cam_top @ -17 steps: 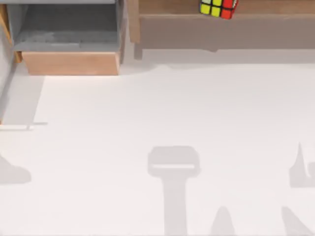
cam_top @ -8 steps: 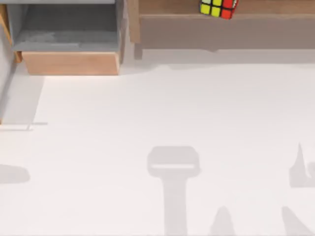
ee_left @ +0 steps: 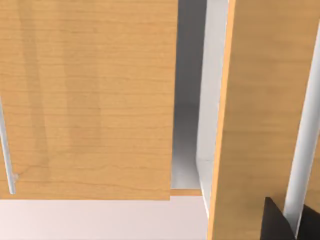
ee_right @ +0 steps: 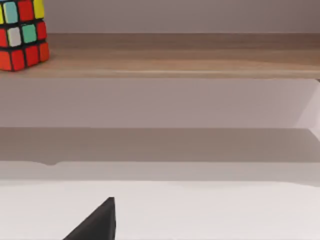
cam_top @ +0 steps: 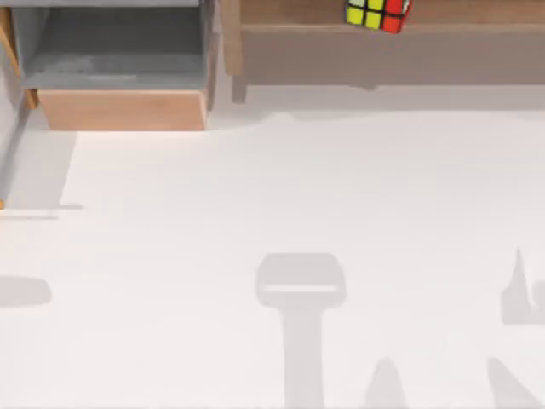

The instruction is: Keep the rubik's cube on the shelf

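since a second ago nothing on the table (cam_top: 281,187) has shifted except the soft shadow at the top view's 9 o'clock edge, which has flattened and slid a little toward the rim, and the cabinet door's edge and thin bar shadow there, which have shifted slightly up the picture; the rubik's cube (cam_top: 378,13) sits where it sat.

of the left gripper (ee_left: 292,225), its wrist view catches two dark finger tips (ee_left: 276,222) at the frame's lower corner with a pale vertical strip between them, and whether they are released or clenched on that strip cannot be told. they hang close to light-brown wooden panels (ee_left: 90,95) of a cabinet, with a narrow grey gap between two panels and a thin pale bar along one panel's edge.

of the right gripper, its wrist view shows one dark finger tip (ee_right: 97,222) low over the white table, touching nothing; its opening cannot be told. it faces the shelf (ee_right: 190,55) from well apart.

the cube rests upright on the shelf top (cam_top: 477,12) at roughly 1 o'clock in the top view, yellow and red faces showing, near the front lip. in the right wrist view it (ee_right: 22,32) stands at the shelf's far end, showing red, yellow, green and white stickers.

a smaller wooden box with a grey inside (cam_top: 119,60) stands at 11 o'clock, just beside the shelf's end.
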Available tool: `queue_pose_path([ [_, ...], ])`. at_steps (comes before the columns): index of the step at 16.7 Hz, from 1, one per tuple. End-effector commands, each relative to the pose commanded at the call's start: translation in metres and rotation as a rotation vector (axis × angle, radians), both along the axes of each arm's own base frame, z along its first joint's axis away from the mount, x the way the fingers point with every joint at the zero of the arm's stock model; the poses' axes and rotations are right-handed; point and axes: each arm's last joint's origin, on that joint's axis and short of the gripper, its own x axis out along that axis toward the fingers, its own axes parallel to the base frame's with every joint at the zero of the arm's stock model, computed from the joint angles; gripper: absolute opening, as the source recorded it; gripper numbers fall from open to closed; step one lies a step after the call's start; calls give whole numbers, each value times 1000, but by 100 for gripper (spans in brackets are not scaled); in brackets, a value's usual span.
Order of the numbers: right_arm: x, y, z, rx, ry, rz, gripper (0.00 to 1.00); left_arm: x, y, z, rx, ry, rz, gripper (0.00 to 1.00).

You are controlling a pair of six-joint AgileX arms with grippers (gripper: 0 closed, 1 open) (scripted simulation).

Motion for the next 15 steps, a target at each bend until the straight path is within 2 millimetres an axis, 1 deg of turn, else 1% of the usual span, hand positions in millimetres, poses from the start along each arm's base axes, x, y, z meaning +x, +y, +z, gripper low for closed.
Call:
queue_pose_path([
  [3,0,0,0,0,0,0,100,32,1,2,6,-9,-2,0],
  [5,0,0,0,0,0,0,100,47,0,1,5,-6,1,0],
  [6,0,0,0,0,0,0,100,50,-1,1,4,-3,4,0],
  [9,0,0,0,0,0,0,100,49,-1,-1,-2,4,5,0],
  [11,0,0,0,0,0,0,100,53,-1,-1,-5,7,2,0],
  [13,0,0,0,0,0,0,100,69,-2,-2,-7,8,0,0],
  [15,0,0,0,0,0,0,100,91,-1,1,0,-5,-2,0],
])
